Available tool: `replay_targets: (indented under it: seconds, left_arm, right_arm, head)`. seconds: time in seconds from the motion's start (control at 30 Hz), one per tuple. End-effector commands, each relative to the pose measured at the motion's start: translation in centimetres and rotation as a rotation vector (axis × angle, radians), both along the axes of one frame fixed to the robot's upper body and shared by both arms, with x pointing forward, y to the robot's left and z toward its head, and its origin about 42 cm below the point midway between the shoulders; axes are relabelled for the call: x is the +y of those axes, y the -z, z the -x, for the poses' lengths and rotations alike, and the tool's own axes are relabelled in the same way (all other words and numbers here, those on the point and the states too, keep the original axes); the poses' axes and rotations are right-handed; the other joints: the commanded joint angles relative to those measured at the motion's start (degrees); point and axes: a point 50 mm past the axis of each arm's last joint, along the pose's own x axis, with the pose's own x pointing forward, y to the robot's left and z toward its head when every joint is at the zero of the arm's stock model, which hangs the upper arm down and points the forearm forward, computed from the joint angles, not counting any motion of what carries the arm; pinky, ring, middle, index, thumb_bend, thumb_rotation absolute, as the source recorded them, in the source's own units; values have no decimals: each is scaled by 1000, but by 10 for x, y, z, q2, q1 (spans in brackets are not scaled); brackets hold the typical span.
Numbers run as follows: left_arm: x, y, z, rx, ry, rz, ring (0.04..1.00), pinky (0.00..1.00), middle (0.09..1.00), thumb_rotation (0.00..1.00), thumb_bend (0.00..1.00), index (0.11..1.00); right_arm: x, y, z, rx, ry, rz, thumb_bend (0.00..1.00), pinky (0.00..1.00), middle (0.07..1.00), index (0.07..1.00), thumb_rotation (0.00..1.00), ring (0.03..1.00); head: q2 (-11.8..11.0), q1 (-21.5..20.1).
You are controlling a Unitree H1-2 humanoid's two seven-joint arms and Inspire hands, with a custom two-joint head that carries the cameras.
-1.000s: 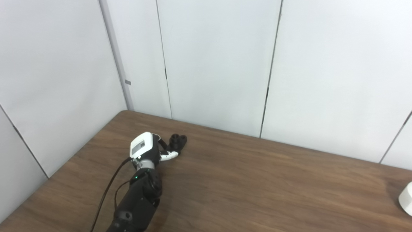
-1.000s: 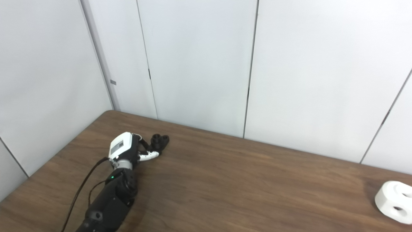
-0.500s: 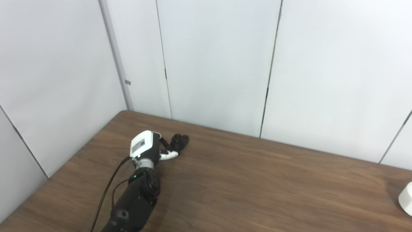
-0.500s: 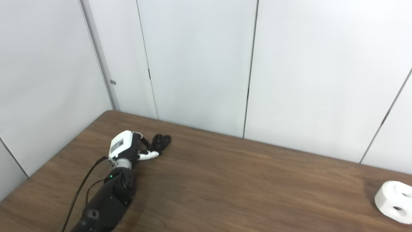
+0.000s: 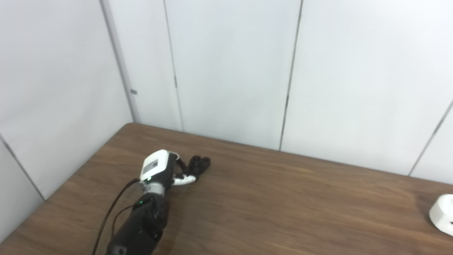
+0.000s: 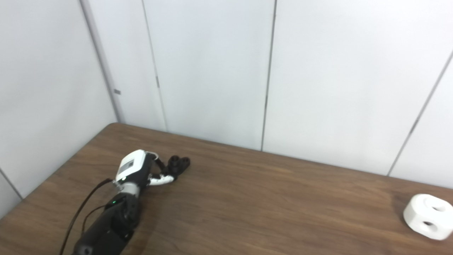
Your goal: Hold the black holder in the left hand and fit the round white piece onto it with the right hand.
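While the holder (image 6: 178, 163) was touched by the left hand (image 6: 139, 170), no firm clamp of its fingers (image 6: 161, 180) could be told; the white piece (image 6: 427, 216) lay far right.

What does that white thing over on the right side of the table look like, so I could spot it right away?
Start at the brown wooden table and follow it to its far right end, well away from the robot's left hand and the small black holder. There lies the round white piece, alone. It is a chunky, rounded white block with dark holes in its top and side, the only white object resting on the wood.
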Motion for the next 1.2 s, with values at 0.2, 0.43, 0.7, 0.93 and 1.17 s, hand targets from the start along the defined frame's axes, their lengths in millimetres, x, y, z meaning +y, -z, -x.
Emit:
replay_targets:
  seconds: [0.2, 0.43, 0.7, 0.93, 1.17]
  left_arm:
    - [-16, 5, 21, 56, 119, 49, 893, 825, 803, 44, 520, 486]
    - [-35, 1, 45, 74, 251, 90, 895, 799, 809, 52, 518, 485]
    - [-63, -1, 75, 93, 380, 116, 880, 792, 807, 47, 519, 485]
    - [-91, -10, 101, 146, 499, 144, 923, 882, 833, 46, 517, 488]
    - [-117, -10, 122, 173, 627, 200, 911, 825, 823, 45, 517, 487]
  right_arm:
    - [2, -1, 3, 5, 2, 11, 592, 1000, 962, 946, 1000, 996]
    - [5, -3, 4, -21, -43, 25, 586, 1000, 978, 972, 1000, 999]
    - [11, -9, 4, -38, -46, 40, 613, 974, 953, 940, 974, 970]
    - [16, -15, 1, -42, -45, 58, 642, 954, 949, 935, 935, 965]
    - [25, -26, -1, -48, -52, 58, 636, 943, 949, 935, 919, 965]
  head:
    - [11, -17]
    - [29, -44]
    - [50, -72]
    - [74, -101]
    - [93, -126]
